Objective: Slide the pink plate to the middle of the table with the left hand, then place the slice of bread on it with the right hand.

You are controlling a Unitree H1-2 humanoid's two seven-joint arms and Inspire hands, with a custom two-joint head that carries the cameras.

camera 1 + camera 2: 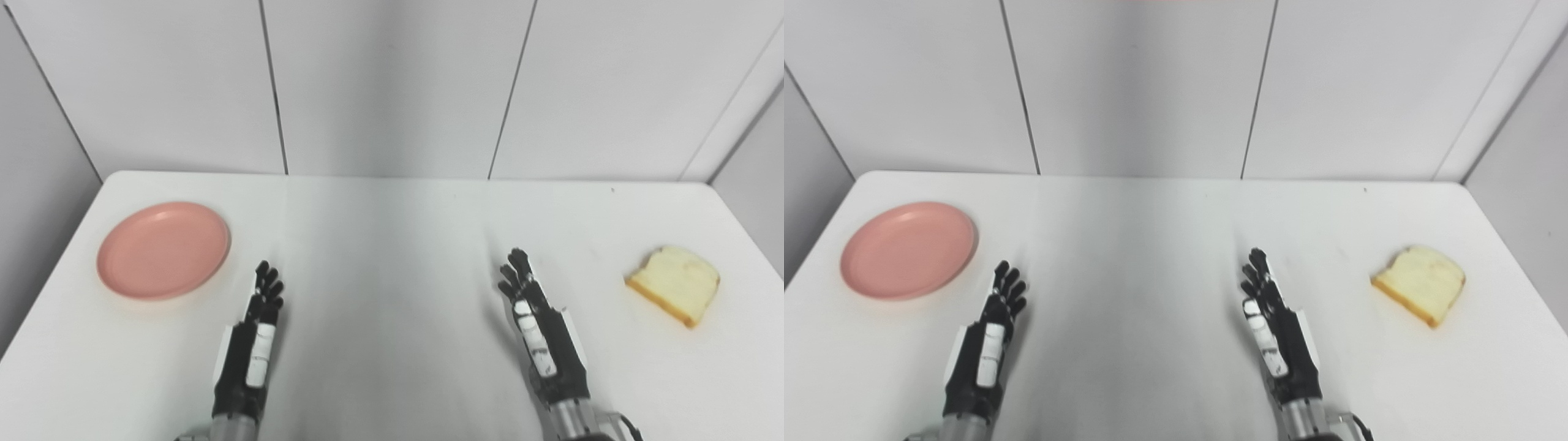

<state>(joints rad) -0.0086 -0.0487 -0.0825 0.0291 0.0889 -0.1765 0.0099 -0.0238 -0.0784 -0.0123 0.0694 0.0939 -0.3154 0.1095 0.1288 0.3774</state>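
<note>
I see the white bench [392, 220] filling most of my view, with grey wall panels [392, 86] behind it. The plate [163, 250], pink and round, lies flat near the bench's left edge, well off the middle. My left hand [254, 343] sits over the bench just right of the plate and nearer to me, not touching it; its fingers [267, 283] are stretched forward, apart, and it grips nothing. My right hand [542, 331] hovers on the other side of the middle, likewise released, fingers [513, 269] extended and spread, empty. The bread [674, 283], a pale slice with a golden crust, lies flat near the right edge, well apart from the right hand.
</note>
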